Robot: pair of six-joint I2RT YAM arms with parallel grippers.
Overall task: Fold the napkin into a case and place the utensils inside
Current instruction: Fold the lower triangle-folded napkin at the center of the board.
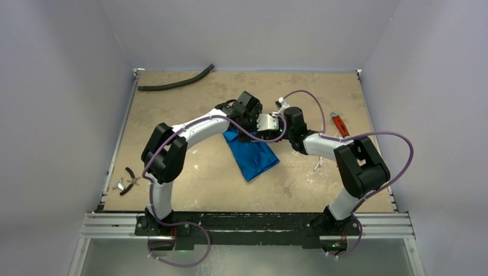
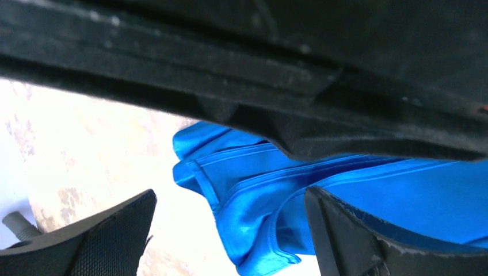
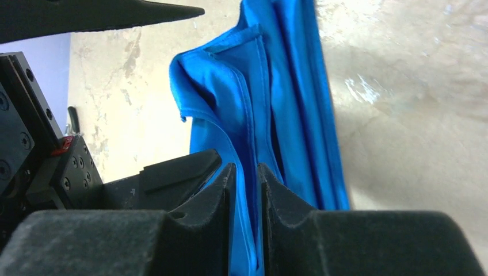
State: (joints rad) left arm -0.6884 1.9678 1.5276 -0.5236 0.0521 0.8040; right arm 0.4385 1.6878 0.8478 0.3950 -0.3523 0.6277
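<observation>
The napkin (image 1: 251, 155) is seen folded oblong mid-counter (image 1: 172, 115), left tool (image 2: 230, 195) spread wide over it, right tool (image 3: 246, 172) narrowly parted around a hem, its grip not to be told, utensils not yet tucked in.

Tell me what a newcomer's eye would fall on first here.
The bright blue napkin, folded oblong in the middle of the table. Over its far end the left tool gapes wide and the right tool has cloth between its nearly closed fingers. A black hose lies far left.
</observation>
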